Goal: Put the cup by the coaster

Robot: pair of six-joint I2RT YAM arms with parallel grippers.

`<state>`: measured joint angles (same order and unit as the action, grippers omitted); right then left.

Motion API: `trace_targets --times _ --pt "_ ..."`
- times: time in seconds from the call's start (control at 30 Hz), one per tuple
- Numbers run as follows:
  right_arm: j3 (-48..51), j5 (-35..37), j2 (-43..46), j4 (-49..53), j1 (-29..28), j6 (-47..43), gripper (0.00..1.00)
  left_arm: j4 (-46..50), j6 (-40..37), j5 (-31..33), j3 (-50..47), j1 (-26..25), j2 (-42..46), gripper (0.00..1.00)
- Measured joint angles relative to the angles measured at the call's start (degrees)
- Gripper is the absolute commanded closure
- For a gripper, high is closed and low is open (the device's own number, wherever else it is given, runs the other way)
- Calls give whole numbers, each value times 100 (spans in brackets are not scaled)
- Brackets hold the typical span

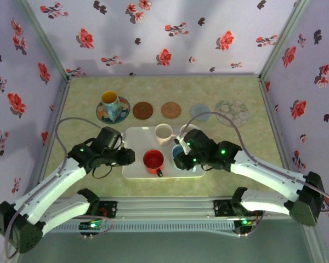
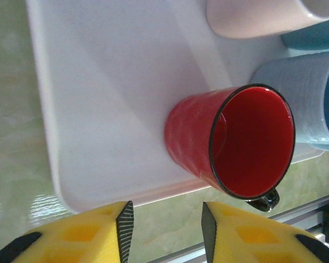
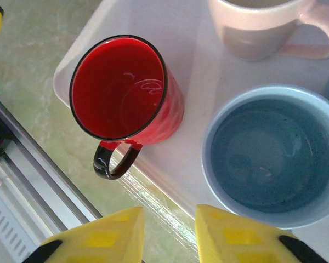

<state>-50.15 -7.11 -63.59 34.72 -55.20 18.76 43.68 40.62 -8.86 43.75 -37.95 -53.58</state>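
Left tool [image 2: 165, 229]: fingers parted with a moderate gap, nothing between them. It hangs over the near left edge of the tray [image 1: 140, 139], its tips just short of the red cup [image 1: 153, 160].

Right tool [image 3: 169, 233]: fingers likewise parted, pinching nothing. It hangs above the tray's near edge, between the red cup and the blue cup [image 3: 271, 156].

Cups: four stand upright on the tray. The red cup is at the near edge with its handle turned toward that edge, the blue cup is just to its right, and the pale cup [image 1: 163, 133] and a teal cup are behind them.

Coasters: these lie in a row on the surface [image 1: 88, 98] beyond the tray. The leftmost coaster [image 1: 124, 111] carries a yellow-lined cup [image 1: 110, 103]. Two brown coasters [image 1: 142, 110], a bluish coaster [image 1: 199, 112] and a patterned coaster [image 1: 232, 111] are bare.
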Motion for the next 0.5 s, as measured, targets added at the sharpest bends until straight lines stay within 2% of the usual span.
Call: trace_targets --times 0.07,0.17,0.3,0.5 --pt "2 -15 -66 -42 -2 7 79 -168 81 -35 -133 -37 -138 71" --pt "2 -31 -181 -120 -22 35 87 -450 195 -87 -297 -68 -348 73" --pt "-17 -37 -487 -208 -31 55 95 -787 323 -179 -472 -87 -562 80" --pt "-293 -39 -1034 -225 -31 81 100 -1099 431 -278 -568 -107 -809 82"
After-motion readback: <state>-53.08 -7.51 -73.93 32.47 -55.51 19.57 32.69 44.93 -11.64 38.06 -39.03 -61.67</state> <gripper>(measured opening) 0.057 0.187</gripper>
